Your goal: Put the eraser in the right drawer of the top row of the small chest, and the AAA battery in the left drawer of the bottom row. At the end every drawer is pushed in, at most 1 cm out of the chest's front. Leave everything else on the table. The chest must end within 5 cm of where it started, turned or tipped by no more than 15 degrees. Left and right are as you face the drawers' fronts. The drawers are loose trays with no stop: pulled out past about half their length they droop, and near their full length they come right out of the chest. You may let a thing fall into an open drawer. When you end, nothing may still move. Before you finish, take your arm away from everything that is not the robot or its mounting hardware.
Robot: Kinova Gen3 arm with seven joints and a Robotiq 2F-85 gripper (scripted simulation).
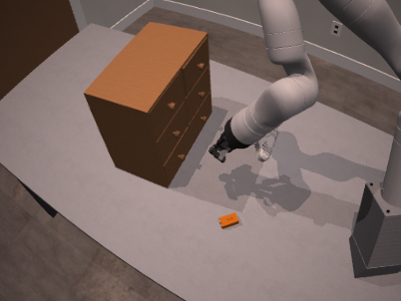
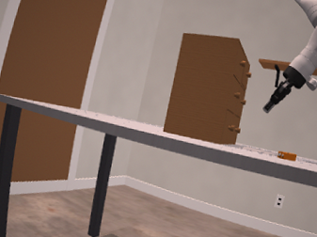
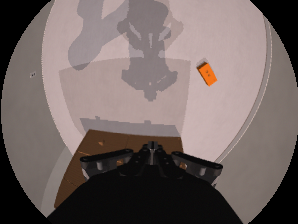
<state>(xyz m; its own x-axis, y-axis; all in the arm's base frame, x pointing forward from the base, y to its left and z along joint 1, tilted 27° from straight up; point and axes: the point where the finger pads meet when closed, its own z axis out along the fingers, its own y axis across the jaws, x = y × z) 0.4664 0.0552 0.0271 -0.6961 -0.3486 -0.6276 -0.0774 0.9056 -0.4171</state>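
The small chest point(image 1: 132, 67) point(image 2: 204, 86) point(image 3: 72, 175) stands upright on the table. The top-row right drawer point(image 1: 195, 73) and bottom-row left drawer point(image 1: 174, 163) look flush with its front, as do the other drawers. My gripper point(image 1: 217, 155) point(image 2: 266, 108) point(image 3: 152, 147) is shut with nothing between the fingertips. It hangs in the air in front of the chest, clear of the knobs, pointing down at a slant. I see neither an eraser nor an AAA battery as such; the drawers' insides are hidden.
An orange block point(image 1: 228, 220) point(image 2: 287, 156) point(image 3: 207, 74) with a small greyish end lies on the table point(image 1: 125, 219) point(image 3: 230, 100), in front of the chest toward its left side. The robot's base point(image 1: 375, 234) stands across from the drawer fronts.
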